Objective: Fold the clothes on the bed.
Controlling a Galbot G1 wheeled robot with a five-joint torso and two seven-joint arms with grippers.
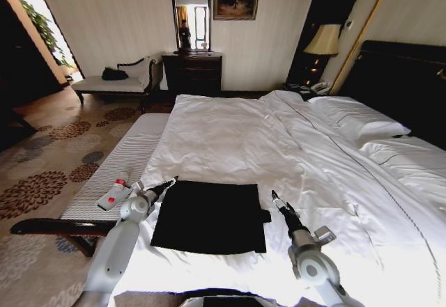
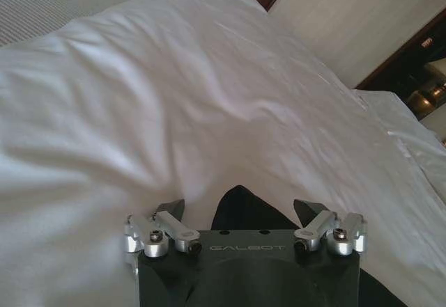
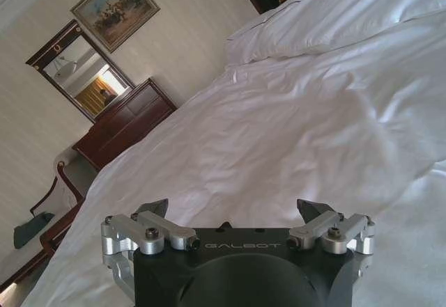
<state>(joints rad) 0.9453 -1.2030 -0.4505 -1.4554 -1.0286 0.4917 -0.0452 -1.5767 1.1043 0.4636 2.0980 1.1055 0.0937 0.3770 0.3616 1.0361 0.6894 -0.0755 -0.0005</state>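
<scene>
I see the black T-shirt (image 1: 209, 216) lying flat, squarish, edges square to the bed (image 1: 293, 147). My left gripper (image 1: 169, 181) and right gripper (image 1: 274, 195) hover beside it, jaws wide, holding nothing.

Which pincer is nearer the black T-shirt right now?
Left. The left pincer sits at the black T-shirt's far left corner; the right pincer hovers just off its right edge.

The shirt (image 1: 209, 216) is soft, matt black cloth. The bed (image 1: 293, 147) beyond each claw has smooth, wrinkly white cloth. The left claw (image 2: 239, 213) has shiny metal links.
</scene>
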